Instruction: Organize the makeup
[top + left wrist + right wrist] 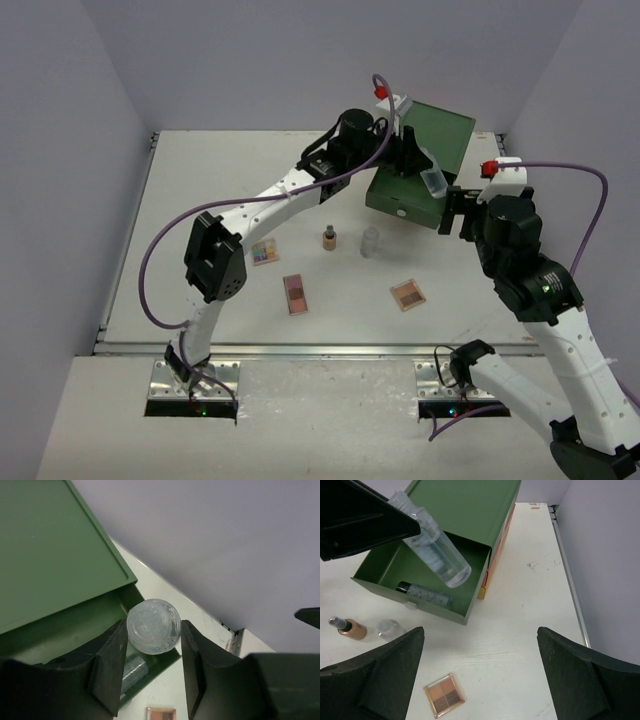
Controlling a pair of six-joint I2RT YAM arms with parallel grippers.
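My left gripper [424, 168] is shut on a clear bottle [153, 626] and holds it tilted above the open green drawer [420, 611]; the bottle also shows in the right wrist view [432, 547]. A glittery tube with a black cap [425, 595] lies in the drawer. My right gripper [477, 635] is open and empty, above the table just to the right of the drawer. On the table are a tan tube [329, 238], a small clear bottle [370, 240], a multicolour palette [265, 252], a pink-brown palette [295, 294] and a brown palette [407, 294].
The green drawer box [440, 135] stands at the back right, with orange and yellow drawers beneath showing at its side [492, 565]. The table's right edge [570, 595] runs close by. The grey wall rises behind the box.
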